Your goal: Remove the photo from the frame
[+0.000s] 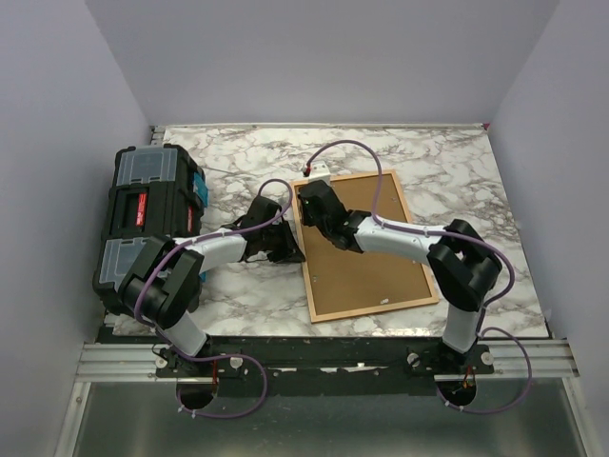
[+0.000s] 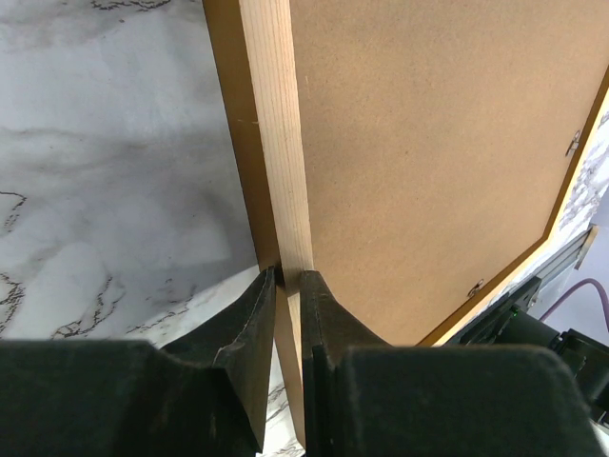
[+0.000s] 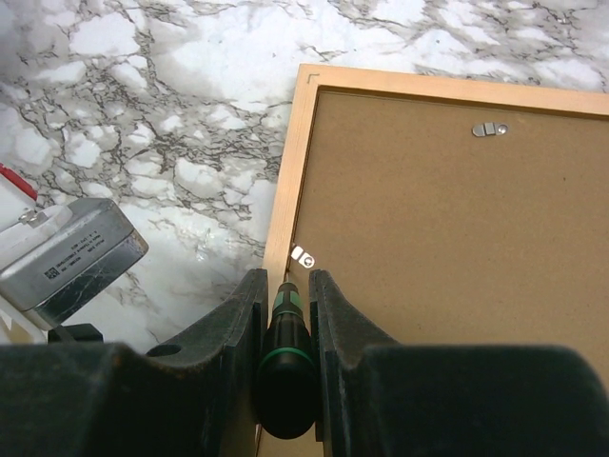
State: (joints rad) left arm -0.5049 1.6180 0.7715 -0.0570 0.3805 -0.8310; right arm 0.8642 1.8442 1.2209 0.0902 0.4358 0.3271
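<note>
Early days, op: frame (image 1: 375, 308) lies face-down on the marble (image 1: 438, 171), backing board (image 3: 447, 238) still on, so photo's hidden under it. Your L gripper (image 2: 288, 286) pinches a long rail (image 2: 284, 143); R gripper (image 3: 287, 286) clamps a screwdriver (image 3: 285, 357), tip by a clip (image 3: 303, 255). Clips, board, photo all left.

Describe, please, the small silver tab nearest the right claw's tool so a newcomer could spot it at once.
Start at the orange-brown wooden frame lying face down on the marble table, its brown backing board up. Just ahead of the black, green-ringed tool in the right claw, the small silver tab sits at the side rail's inner edge. Its twin sits on the far rail.
</note>
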